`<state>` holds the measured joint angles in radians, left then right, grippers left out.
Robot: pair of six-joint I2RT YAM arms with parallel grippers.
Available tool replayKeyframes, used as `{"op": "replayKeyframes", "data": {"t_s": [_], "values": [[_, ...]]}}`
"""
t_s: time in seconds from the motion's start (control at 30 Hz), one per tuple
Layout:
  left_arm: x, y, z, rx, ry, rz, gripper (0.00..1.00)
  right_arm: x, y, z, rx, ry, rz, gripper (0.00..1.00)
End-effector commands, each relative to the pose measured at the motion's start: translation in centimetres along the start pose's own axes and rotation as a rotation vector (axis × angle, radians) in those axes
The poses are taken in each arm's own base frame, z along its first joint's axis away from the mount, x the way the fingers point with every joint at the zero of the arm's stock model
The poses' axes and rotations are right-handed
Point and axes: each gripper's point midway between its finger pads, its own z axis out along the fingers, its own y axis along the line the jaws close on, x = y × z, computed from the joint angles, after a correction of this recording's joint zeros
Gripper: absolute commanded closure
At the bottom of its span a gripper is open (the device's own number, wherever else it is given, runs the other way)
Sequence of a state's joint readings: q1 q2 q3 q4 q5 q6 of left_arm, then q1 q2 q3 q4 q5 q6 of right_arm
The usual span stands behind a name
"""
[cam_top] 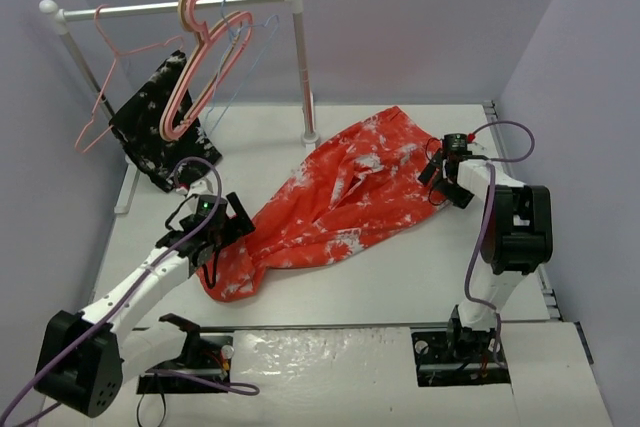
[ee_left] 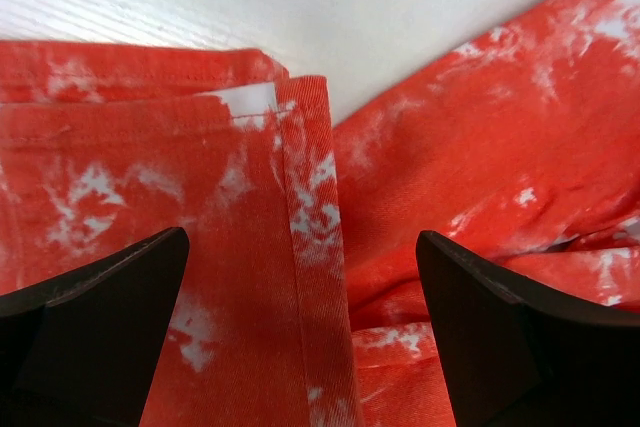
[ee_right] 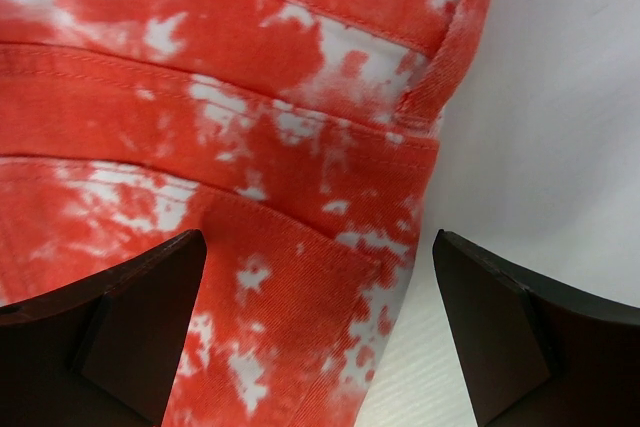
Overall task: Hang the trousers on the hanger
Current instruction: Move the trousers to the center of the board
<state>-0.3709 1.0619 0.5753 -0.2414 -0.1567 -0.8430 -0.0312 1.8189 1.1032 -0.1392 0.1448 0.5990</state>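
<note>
The red-orange trousers (cam_top: 340, 202) with white speckles lie flat and diagonal across the table, leg ends near left, waist far right. My left gripper (cam_top: 232, 221) hovers open over the leg ends; in the left wrist view its fingers (ee_left: 110, 317) straddle a hemmed leg edge (ee_left: 300, 207) without pinching it. My right gripper (cam_top: 443, 179) stands open at the waist end; in the right wrist view one finger (ee_right: 120, 327) is over a pocket corner (ee_right: 330, 277) and the other over bare table. The light-blue wire hanger (cam_top: 250, 62) hangs on the rail at the back.
A white clothes rail (cam_top: 180, 9) on two posts stands at the back left. It carries a thin pink wire hanger (cam_top: 105, 77), thicker pink and beige hangers (cam_top: 205, 57) and a black speckled garment (cam_top: 160, 132). Grey walls close in both sides.
</note>
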Motion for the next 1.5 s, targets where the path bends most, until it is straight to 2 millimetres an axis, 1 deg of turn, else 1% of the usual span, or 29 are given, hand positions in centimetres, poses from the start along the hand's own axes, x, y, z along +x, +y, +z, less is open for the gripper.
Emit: {"op": "replayKeyframes", "data": {"t_s": [0.0, 0.07, 0.13, 0.17, 0.2, 0.23, 0.33, 0.37, 0.43, 0.5, 0.57, 0.63, 0.67, 0.7, 0.73, 0.8, 0.87, 0.9, 0.93, 1.0, 1.03, 1.07, 1.13, 1.2, 1.23, 1.3, 1.33, 1.4, 1.47], "values": [[0.0, -1.8, 1.1, 0.048, -0.014, -0.057, 0.06, -0.7, 0.1, 0.9, -0.027, -0.035, 0.078, 0.09], [0.8, -1.6, 1.9, 0.036, 0.013, -0.056, 0.13, -0.4, 0.0, 1.2, -0.029, -0.025, 0.081, 0.14], [1.5, -1.4, 2.5, 0.017, 0.028, -0.048, 0.22, -0.3, 0.0, 1.2, -0.030, -0.025, 0.080, 0.24], [1.8, -1.1, 2.9, 0.004, 0.035, -0.043, 0.28, -0.4, 0.0, 1.2, -0.032, -0.028, 0.080, 0.30], [2.3, -0.8, 3.4, -0.016, 0.048, -0.036, 0.38, -0.5, 0.1, 1.0, -0.034, -0.033, 0.079, 0.40], [2.3, -0.7, 3.7, -0.026, 0.048, -0.032, 0.51, -0.7, 0.1, 0.9, -0.037, -0.038, 0.078, 0.53], [1.5, -0.7, 4.7, -0.056, 0.026, -0.007, 0.90, -1.9, 0.2, 0.0, -0.054, -0.065, 0.082, 0.91], [1.4, -0.5, 4.9, -0.071, 0.027, 0.020, 0.96, -2.8, 0.3, -0.8, -0.063, -0.086, 0.090, 0.98], [-1.5, -1.5, 4.9, -0.073, -0.041, 0.080, 1.00, -5.0, 0.1, -2.9, -0.073, -0.150, 0.105, 1.00], [-5.5, -2.8, 4.0, -0.057, -0.132, 0.101, 1.00, -7.3, -0.8, -5.2, -0.073, -0.208, 0.122, 1.00], [-9.6, -4.0, 2.7, -0.031, -0.231, 0.110, 1.00, -8.9, -1.9, -7.2, -0.069, -0.246, 0.150, 1.00], [-13.6, -4.6, 0.6, -0.015, -0.333, 0.131, 1.00, -11.0, -4.2, -10.1, -0.077, -0.314, 0.223, 1.00], [-15.8, -4.7, -0.5, -0.017, -0.384, 0.126, 1.00, -11.0, -5.1, -10.8, -0.077, -0.321, 0.241, 1.00], [-17.3, -4.5, -1.6, -0.031, -0.428, 0.132, 1.00, -11.0, -6.0, -11.6, -0.079, -0.330, 0.262, 1.00], [-18.5, -4.2, -2.6, -0.049, -0.466, 0.143, 1.00, -11.0, -7.0, -12.4, -0.082, -0.340, 0.285, 1.00], [-19.5, -3.4, -4.4, -0.079, -0.508, 0.153, 1.00, -10.6, -8.5, -13.9, -0.089, -0.357, 0.325, 1.00], [-18.8, -1.7, -5.3, -0.117, -0.529, 0.127, 1.00, -8.1, -9.8, -13.8, -0.052, -0.312, 0.335, 0.99], [-18.3, -0.9, -6.2, -0.116, -0.548, 0.084, 1.00, -7.2, -10.1, -14.2, -0.054, -0.309, 0.341, 0.94], [-17.8, -0.1, -6.8, -0.119, -0.562, 0.049, 1.00, -6.3, -10.4, -14.2, -0.052, -0.299, 0.344, 0.87], [-15.2, 2.7, -6.8, -0.165, -0.558, -0.015, 0.91, -4.2, -11.0, -13.7, -0.037, -0.262, 0.337, 0.71], [-13.8, 4.1, -6.6, -0.187, -0.553, -0.039, 0.82, -3.3, -11.2, -13.4, -0.032, -0.241, 0.327, 0.62], [-12.5, 5.3, -6.2, -0.203, -0.547, -0.054, 0.70, -2.5, -11.3, -13.0, -0.030, -0.221, 0.311, 0.53], [-10.9, 6.3, -5.7, -0.217, -0.517, -0.077, 0.52, -1.8, -11.4, -12.9, -0.025, -0.209, 0.270, 0.40], [-10.6, 5.3, -5.2, -0.169, -0.482, -0.048, 0.30, -1.9, -10.9, -13.3, -0.035, -0.223, 0.237, 0.31], [-10.5, 4.9, -5.1, -0.165, -0.453, -0.027, 0.24, -2.1, -10.3, -13.7, -0.047, -0.235, 0.213, 0.30], [-10.2, 4.5, -5.2, -0.176, -0.391, -0.003, 0.17, -2.4, -8.8, -14.5, -0.076, -0.256, 0.158, 0.27], [-9.6, 4.9, -5.0, -0.194, -0.365, 0.003, 0.16, -2.5, -7.7, -15.0, -0.101, -0.264, 0.125, 0.27], [-9.5, 4.5, -5.3, -0.178, -0.338, 0.004, 0.15, -3.1, -5.0, -16.0, -0.169, -0.298, 0.038, 0.27], [-8.9, 4.2, -5.3, -0.151, -0.321, 0.005, 0.16, -2.5, -2.2, -16.0, -0.236, -0.276, -0.054, 0.28]]}}
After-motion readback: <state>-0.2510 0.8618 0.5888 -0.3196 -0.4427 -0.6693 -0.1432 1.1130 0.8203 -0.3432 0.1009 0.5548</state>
